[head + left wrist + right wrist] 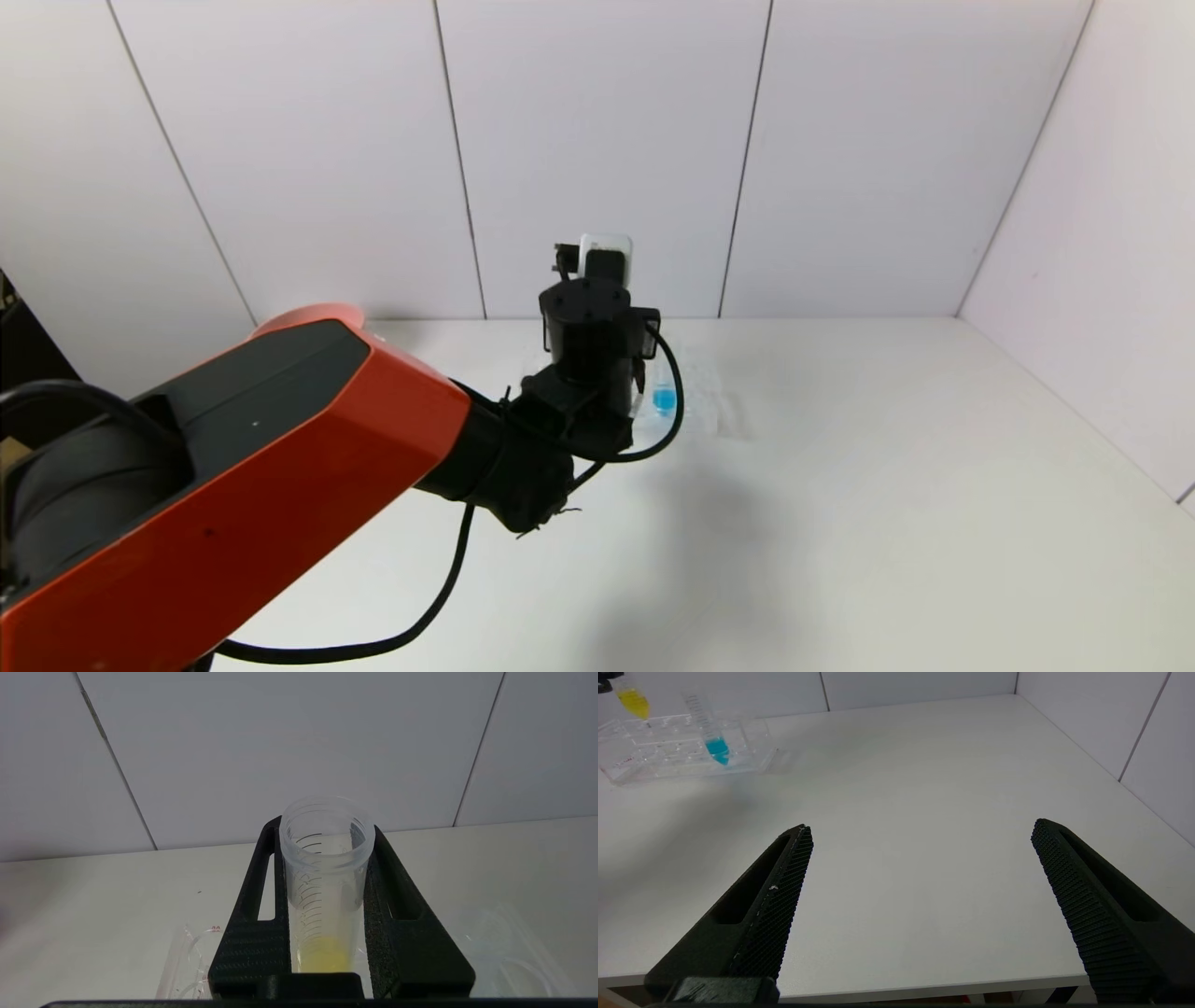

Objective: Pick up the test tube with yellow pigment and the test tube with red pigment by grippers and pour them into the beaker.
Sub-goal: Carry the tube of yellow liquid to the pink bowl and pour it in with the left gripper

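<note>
My left gripper (327, 830) is shut on the test tube with yellow pigment (322, 914), fingers on both sides of its upper wall. The tube stands upright with its open mouth up and a little yellow liquid at the bottom. In the right wrist view the yellow tube (633, 701) hangs over the far end of the clear rack (668, 751). In the head view the left wrist (588, 345) hides the tube. My right gripper (920, 830) is open and empty above the table's front edge. The red tube and the beaker are not in view.
A tube with blue liquid (664, 399) stands in the rack (719, 411); it also shows in the right wrist view (717, 749). The white table (887, 485) is bounded by walls at the back and right.
</note>
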